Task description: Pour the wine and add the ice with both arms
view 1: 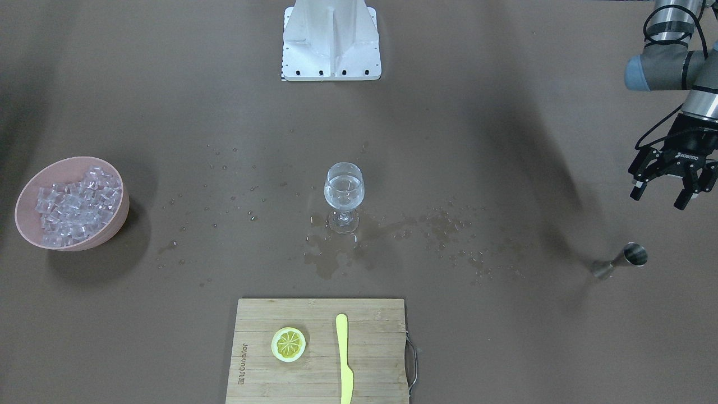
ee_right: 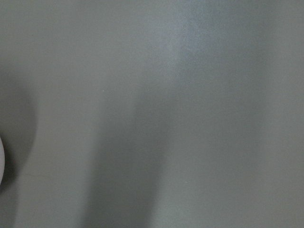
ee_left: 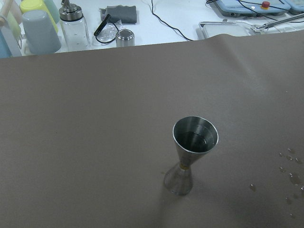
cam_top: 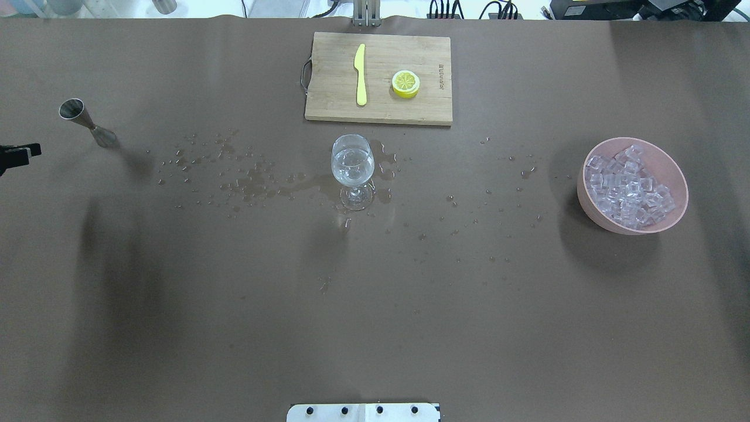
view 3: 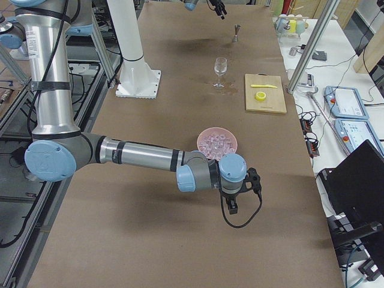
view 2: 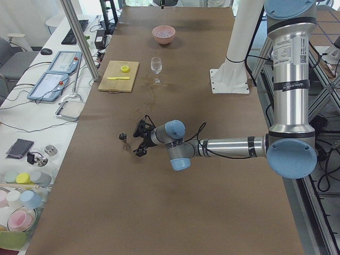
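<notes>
- Left gripper [view 1: 659, 196] hangs open, empty, near the jigger [view 1: 620, 261]; overhead cuts it off.
- Right gripper [view 3: 233, 207]: wide open, empty.
- Wine [view 1: 343, 189] in the mid-table glass [view 1: 343, 220]; ice [view 1: 76, 205] in the right-side bowl [view 1: 115, 224].

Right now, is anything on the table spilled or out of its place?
Yes. A puddle of clear liquid lies at the foot of the wine glass, and droplets are scattered over the table on both sides of it. The glass and the jigger both stand upright, and nothing looks broken.
</notes>
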Controlling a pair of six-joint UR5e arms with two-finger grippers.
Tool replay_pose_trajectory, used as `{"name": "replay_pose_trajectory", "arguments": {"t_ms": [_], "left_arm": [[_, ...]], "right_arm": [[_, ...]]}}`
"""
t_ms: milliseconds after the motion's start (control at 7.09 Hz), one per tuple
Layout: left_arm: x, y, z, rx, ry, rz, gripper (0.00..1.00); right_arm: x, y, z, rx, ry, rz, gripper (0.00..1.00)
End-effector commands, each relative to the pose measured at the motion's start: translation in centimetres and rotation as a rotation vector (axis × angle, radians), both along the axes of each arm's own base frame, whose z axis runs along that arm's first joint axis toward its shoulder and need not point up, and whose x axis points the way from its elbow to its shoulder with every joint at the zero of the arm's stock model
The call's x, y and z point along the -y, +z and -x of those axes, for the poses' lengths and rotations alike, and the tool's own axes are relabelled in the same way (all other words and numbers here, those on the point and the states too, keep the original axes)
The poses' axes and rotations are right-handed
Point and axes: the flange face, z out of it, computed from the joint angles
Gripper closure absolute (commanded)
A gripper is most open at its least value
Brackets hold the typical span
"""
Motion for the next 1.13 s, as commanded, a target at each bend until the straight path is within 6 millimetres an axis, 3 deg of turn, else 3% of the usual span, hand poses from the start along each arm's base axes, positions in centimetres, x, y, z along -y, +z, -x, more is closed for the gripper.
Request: {"name": "replay_pose_trajectory", "arguments": {"t_ms": [0, 282, 564, 988], "left_arm": [[1.1, -0.1, -2.6, 0.031, -0.058, -0.029, 0.02], [1.9, -0.4, -5.9, -0.007, -0.105, 0.000, 0.02], [3.0, -0.4, -7.1, 0.007, -0.146, -0.013, 0.02], [7.1, -0.5, -9.6, 0.038, -0.220, -0.030, 0.02]], "right_arm": [[0.1, -0.1, 0.4, 0.001, -0.007, -0.002, 0.00], [0.1, 0.0, 0.4, 0.001, -0.007, -0.001, 0.00], [0.1, 0.1, 0.7, -0.001, -0.013, 0.002, 0.00], [0.1, 0.0, 0.7, 0.002, -0.013, 0.001, 0.00]]}}
